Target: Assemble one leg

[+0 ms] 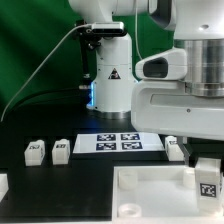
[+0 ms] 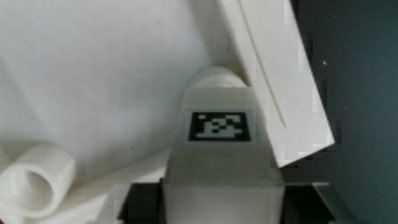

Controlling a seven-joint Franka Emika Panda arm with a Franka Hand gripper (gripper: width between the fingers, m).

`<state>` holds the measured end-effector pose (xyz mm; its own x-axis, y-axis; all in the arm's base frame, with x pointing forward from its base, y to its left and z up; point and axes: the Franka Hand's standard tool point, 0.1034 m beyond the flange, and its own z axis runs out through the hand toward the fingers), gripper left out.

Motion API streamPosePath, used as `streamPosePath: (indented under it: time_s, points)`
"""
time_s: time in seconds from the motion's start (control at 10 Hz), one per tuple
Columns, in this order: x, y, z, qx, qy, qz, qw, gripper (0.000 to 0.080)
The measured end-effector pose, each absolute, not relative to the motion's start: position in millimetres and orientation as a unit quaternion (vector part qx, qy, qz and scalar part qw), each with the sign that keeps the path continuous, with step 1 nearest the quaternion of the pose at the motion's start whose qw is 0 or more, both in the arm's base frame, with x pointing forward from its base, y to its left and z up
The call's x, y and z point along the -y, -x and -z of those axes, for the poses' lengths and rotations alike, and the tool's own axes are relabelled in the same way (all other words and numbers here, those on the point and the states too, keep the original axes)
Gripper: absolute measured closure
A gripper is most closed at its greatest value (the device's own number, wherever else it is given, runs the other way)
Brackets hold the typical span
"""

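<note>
My gripper (image 1: 206, 168) is shut on a leg (image 1: 208, 186), a small white block with a black-and-white tag, held upright over the right side of the large white tray-like piece (image 1: 150, 192). In the wrist view the leg (image 2: 219, 120) sits between my dark fingers (image 2: 143, 200), its tagged face towards the camera and its rounded tip pointing at the tray-like piece (image 2: 107, 80) beside the raised rim (image 2: 276, 70). A round corner socket (image 2: 36, 182) lies off to one side of the leg. I cannot tell whether the leg's tip touches the piece.
Two loose legs (image 1: 35, 151) (image 1: 60, 150) lie at the exterior view's left and another (image 1: 174, 147) behind my gripper. The marker board (image 1: 120, 143) lies in front of the robot base (image 1: 110, 80). A white part (image 1: 3, 185) shows at the left edge.
</note>
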<state>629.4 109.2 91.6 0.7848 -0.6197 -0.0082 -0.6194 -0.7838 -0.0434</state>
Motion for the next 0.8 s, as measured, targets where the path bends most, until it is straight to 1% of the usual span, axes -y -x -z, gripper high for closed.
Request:
streamPosePath:
  time_s: [0.1, 0.2, 0.3, 0.4, 0.5, 0.7, 0.8]
  points:
    - [-114, -629, -89.9, -0.424, 0.905, 0.006, 0.032, 0.0508]
    - [-117, -627, -89.6, -0.504, 0.863, 0.007, 0.032, 0.0508]
    - [-123, -626, -89.9, -0.556, 0.831, -0.003, 0.025, 0.0507]
    - [-125, -626, -89.5, -0.629, 0.777, -0.007, 0.028, 0.0507]
    - [-124, -627, -89.7, -0.654, 0.756, -0.004, 0.031, 0.0507]
    - [-123, -626, -89.3, -0.651, 0.758, -0.001, 0.034, 0.0506]
    - [-123, -626, -89.0, -0.645, 0.764, -0.001, 0.034, 0.0436]
